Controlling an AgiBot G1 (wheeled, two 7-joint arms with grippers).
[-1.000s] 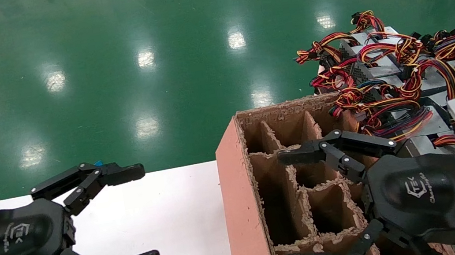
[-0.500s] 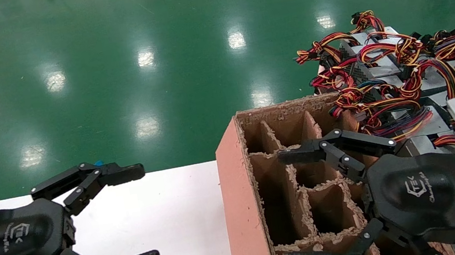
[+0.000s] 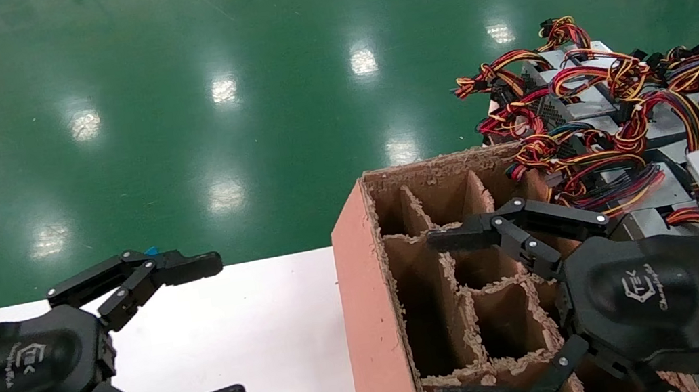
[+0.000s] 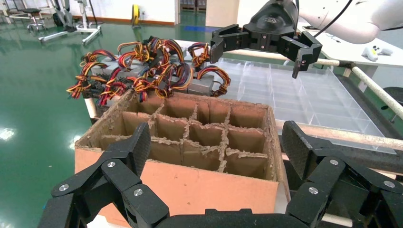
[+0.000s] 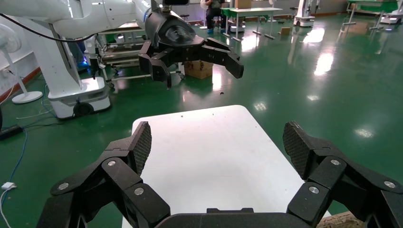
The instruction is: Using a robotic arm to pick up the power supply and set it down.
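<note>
The grey metal power supplies with their tangles of red, yellow and black wires point(image 3: 611, 111) lie in a heap on the robot's right, beyond the far right corner of the brown cardboard box with its grid of ragged dividers point(image 3: 365, 310). The black glossy right gripper point(image 3: 462, 317) hangs over that box with its fingers spread wide and nothing between them, pointing across toward the robot's left, so the heap lies off to the side of the fingers and a little farther out, not in front of them. This arm is plainly the nearer one; I would say it has to swing round toward the pile before any grasp. Which unit it would take, and how that unit's long side runs, I cannot tell under the wiring. The black left gripper point(image 3: 221, 330) hovers over the white counter point(image 3: 271, 316), also wide open and empty, well apart from the supplies with the box between.
</note>
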